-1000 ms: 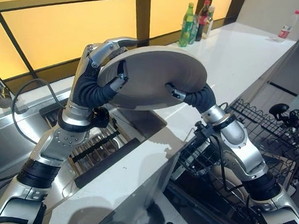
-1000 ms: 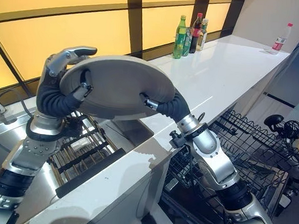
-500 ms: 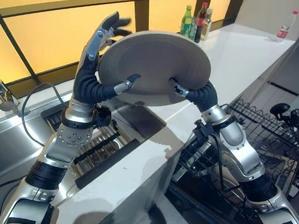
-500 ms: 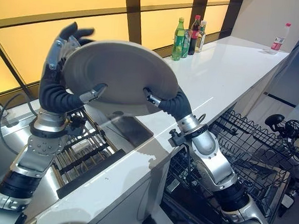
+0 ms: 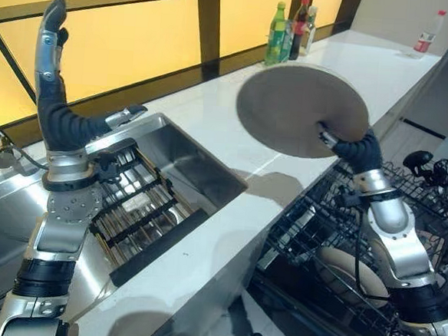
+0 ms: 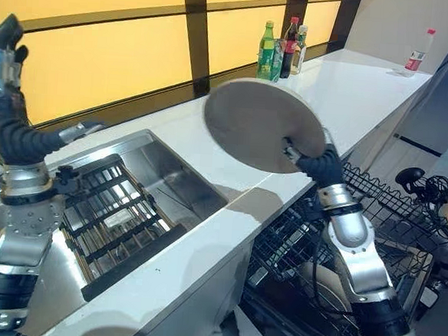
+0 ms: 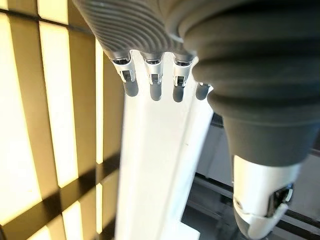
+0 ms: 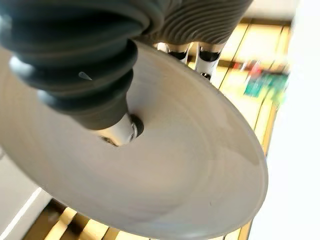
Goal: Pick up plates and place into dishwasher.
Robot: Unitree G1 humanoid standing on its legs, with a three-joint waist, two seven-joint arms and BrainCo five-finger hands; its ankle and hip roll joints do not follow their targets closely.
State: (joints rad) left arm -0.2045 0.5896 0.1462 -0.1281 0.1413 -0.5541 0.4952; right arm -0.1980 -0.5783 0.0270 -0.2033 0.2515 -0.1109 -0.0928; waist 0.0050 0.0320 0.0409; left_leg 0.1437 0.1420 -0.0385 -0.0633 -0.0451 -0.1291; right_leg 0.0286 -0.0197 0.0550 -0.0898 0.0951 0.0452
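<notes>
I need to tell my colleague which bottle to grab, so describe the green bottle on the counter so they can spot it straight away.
Follow the long white counter to its far end by the amber window panels, where a few bottles stand close together. The green bottle is the one nearest the sink; its neighbours are a green can and dark or clear bottles, and a lone red-capped bottle stands further along.

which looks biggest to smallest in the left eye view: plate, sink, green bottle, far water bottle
1. sink
2. plate, close behind and nearer the camera, so unsure
3. green bottle
4. water bottle, farthest away

Plate: round, grey, matte, tilted with upper face facing camera, held up over the counter edge; rim pinched in right hand.
</notes>
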